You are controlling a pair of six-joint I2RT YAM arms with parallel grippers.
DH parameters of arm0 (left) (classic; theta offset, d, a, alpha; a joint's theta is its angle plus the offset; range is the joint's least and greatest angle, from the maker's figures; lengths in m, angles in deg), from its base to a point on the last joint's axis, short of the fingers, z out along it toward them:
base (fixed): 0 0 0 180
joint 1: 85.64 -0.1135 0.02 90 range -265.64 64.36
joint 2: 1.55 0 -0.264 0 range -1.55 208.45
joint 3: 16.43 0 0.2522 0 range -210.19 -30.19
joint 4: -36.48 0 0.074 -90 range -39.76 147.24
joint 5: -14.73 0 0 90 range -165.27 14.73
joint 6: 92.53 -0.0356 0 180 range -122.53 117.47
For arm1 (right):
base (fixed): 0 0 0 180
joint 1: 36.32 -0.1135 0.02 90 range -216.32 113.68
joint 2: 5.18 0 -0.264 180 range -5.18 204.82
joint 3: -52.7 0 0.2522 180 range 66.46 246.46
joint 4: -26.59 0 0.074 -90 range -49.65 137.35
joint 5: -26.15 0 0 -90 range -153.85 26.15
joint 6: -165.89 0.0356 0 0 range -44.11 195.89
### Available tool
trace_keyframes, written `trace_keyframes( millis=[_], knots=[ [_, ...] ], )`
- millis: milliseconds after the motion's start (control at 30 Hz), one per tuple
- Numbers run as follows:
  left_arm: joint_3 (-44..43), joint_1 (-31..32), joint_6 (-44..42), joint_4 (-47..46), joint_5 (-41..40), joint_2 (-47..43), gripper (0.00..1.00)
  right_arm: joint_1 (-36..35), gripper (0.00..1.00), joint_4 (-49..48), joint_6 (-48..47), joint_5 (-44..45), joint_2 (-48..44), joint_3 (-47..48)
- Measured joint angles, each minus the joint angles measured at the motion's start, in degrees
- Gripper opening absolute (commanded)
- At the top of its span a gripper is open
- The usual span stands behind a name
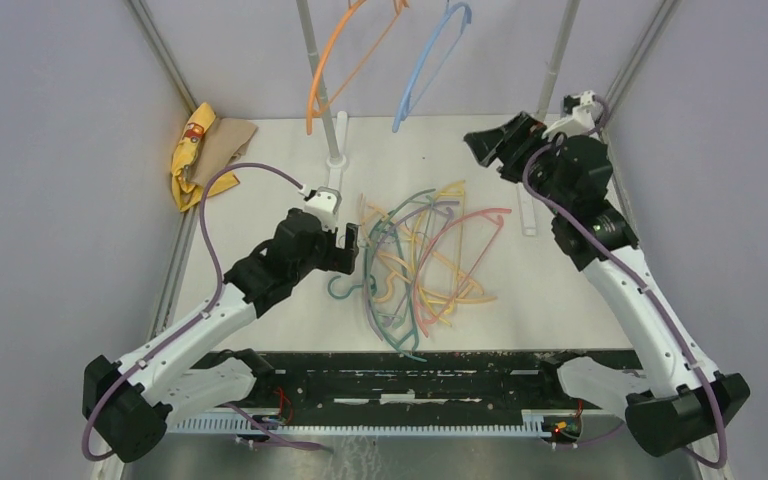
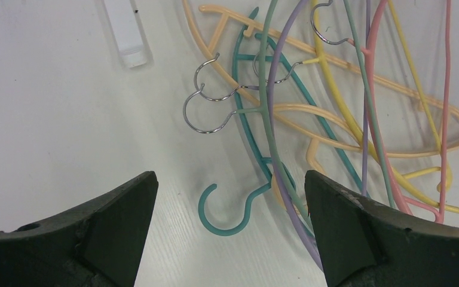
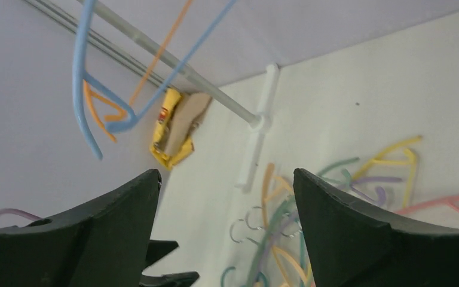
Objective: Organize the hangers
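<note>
From above, a tangled pile of hangers (image 1: 425, 260) in teal, yellow, peach, pink and purple lies in the middle of the white table (image 1: 260, 190). Farther back, an orange hanger (image 1: 310, 110) and a blue hanger (image 1: 400, 105) hang well above the table. The left gripper (image 1: 352, 248) sits low at the left edge of the pile. The right gripper (image 1: 487, 155) is raised at the back right, well apart from the pile, and a yellow bundle (image 1: 192, 155) lies in the back left corner. The left wrist camera shows its jaws spread wide with nothing between them but bare table and a teal hook (image 2: 224, 215). That hook lies just ahead of the fingertips, untouched, and the right-hand finger overlaps the purple and teal strands of the pile. Several metal hooks (image 2: 203, 113) lie side by side a little farther out. In the right wrist view the jaws are likewise spread and hold nothing. Beyond them the blue hanger and the orange one hang from a grey rail (image 3: 179, 67), the blue one nearer the camera, and the pile lies on the table below.
</note>
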State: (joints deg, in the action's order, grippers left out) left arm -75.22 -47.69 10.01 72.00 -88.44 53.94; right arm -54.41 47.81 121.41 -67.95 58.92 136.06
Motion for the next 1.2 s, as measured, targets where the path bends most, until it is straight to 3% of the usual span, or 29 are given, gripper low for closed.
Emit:
trace_keyframes(
  millis=[200,400,633,833,1000,1200],
  knots=[
    [1.66,0.0,1.97,-2.84,0.35,3.06,0.99,-8.5,0.78,8.98,-6.14,4.74,-1.49,-10.19],
    [3.96,0.0,4.79,-4.63,1.62,5.35,0.99,-16.68,0.71,14.21,-6.29,4.24,6.36,-18.23],
    [5.97,0.0,6.51,-5.64,1.81,5.68,1.0,-19.02,0.57,11.98,-5.07,3.85,14.86,-18.08],
    [6.91,-0.46,8.41,-5.2,1.2,5.64,0.99,-24.79,0.58,12.61,-6.05,5.38,21.29,-11.87],
    [6.95,-5.51,10.12,-3.85,1.33,5.2,0.99,-32.72,0.58,11.82,-6.86,5.75,26.1,-4.59],
    [8.39,-11.74,12.11,-3.04,1.79,0.07,0.99,-36.41,0.57,11.21,-6.58,5.09,31.76,-3.08]
  ],
)
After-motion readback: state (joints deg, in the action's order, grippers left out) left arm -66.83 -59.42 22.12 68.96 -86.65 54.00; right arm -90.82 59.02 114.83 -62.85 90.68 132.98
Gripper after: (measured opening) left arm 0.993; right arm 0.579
